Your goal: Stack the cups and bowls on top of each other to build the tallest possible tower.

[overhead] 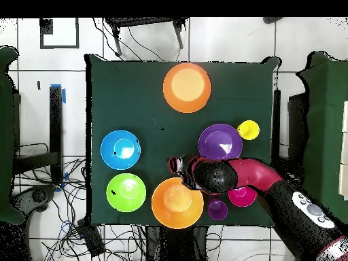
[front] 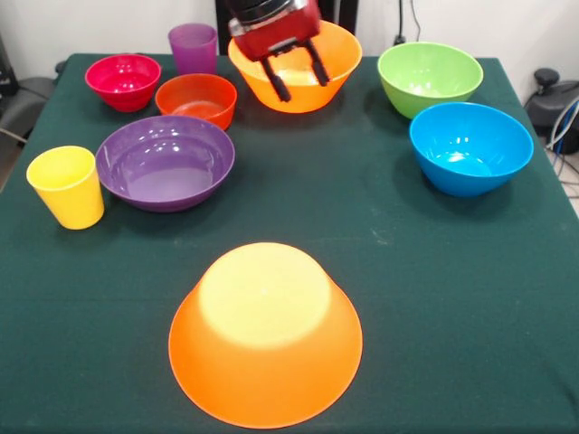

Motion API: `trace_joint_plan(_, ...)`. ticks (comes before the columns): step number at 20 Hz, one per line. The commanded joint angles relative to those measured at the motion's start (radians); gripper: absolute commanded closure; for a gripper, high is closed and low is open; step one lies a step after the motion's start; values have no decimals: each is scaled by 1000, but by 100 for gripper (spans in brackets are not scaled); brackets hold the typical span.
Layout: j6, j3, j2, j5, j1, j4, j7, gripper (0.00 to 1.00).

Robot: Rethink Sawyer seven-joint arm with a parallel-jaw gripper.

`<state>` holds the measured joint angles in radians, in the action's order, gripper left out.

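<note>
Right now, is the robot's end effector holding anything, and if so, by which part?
Nothing is held. The end effector hangs open and empty in front of the upright large orange plastic bowl, its two dark fingers spread with nothing between them.

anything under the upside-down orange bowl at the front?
Cannot tell. The upside-down orange bowl sits rim-down on the green cloth, opaque, so whatever is beneath is covered. Nothing rests on top of it in either view. The other bowls stand upright, apart from it.
</note>
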<state>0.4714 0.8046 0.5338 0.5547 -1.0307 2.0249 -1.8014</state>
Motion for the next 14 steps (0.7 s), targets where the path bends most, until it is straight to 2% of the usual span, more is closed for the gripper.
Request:
trace_joint_plan(1,-156,-69,146,-64,168,39,-288,0)
trace_joint_plan(5,-198,-144,144,-97,264,9,-336,0)
trace_joint_plan(8,-245,-210,104,-109,344,-28,-370,0)
trace_joint_plan(11,-236,-217,92,-141,354,-11,-379,0)
trace_joint_plan(14,-309,-289,52,-136,421,-20,-428,0)
